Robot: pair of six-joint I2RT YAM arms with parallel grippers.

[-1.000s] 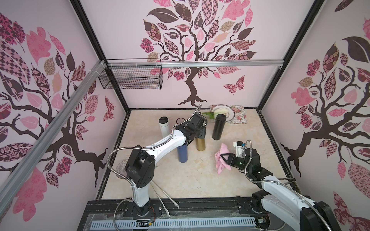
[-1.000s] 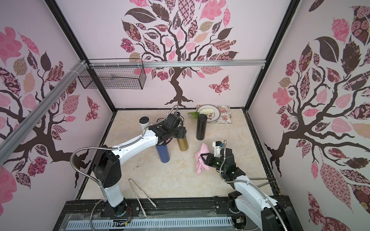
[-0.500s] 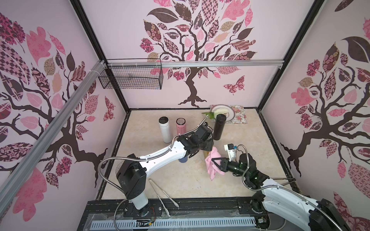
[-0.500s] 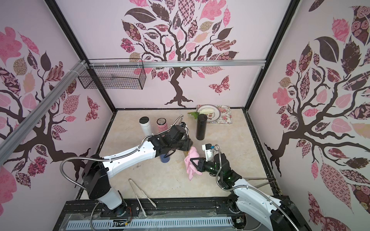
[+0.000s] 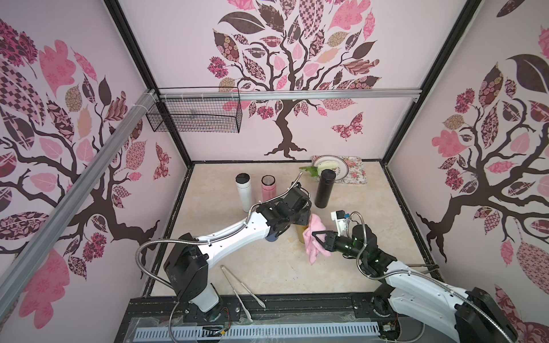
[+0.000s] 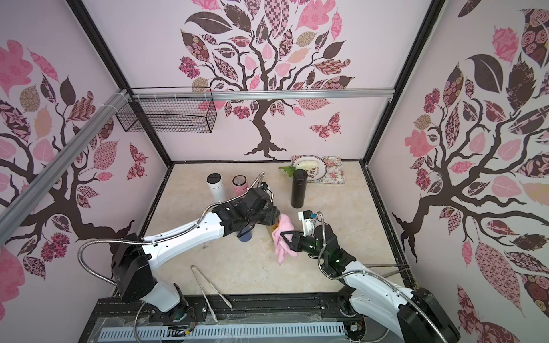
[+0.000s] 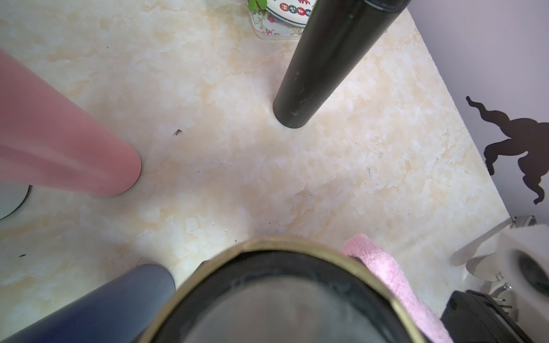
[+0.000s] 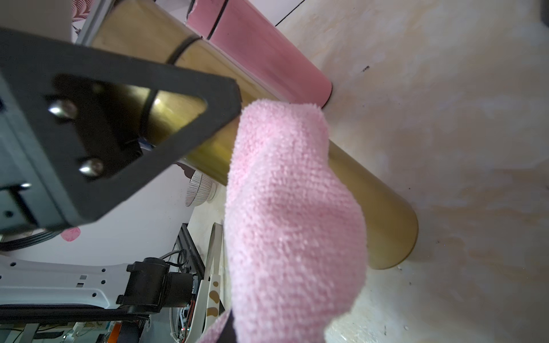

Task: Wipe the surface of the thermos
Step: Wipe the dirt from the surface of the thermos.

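Here much of the thermos (image 5: 302, 234) is hidden in both top views: the left pincer (image 5: 303, 219) covers its top and the cloth (image 5: 315, 246) covers its right side, so only a strip of gold body shows near the foot. One of the left pincer's fingers can be seen in the right wrist view. In the left wrist view the dark cap with its gold rim fills the frame just under the camera, and the pincer is clamped on the thermos at the top. The right pincer (image 5: 317, 237) is closed on the pink cloth, a fold of which hides its fingertips. The right wrist view gives the clearest look at the thermos (image 8: 371, 213): a plain, shiny gold cylinder with a thin dark seam below the cap, standing upright on the table (image 5: 267, 267) near the middle. The fluffy cloth (image 8: 291, 222) is draped against its side. A blue flask (image 5: 271, 237) stands just beside it, mostly under the left arm. A pink flask (image 5: 269, 190) and a white flask (image 5: 243, 193) stand further back, and a black flask (image 5: 325, 190) stands apart to the right. A second ago the cloth hung well apart from the thermos; now they touch. The thermos has come nearer the front, and the pink flask, then hidden by the left arm, is in plain sight.
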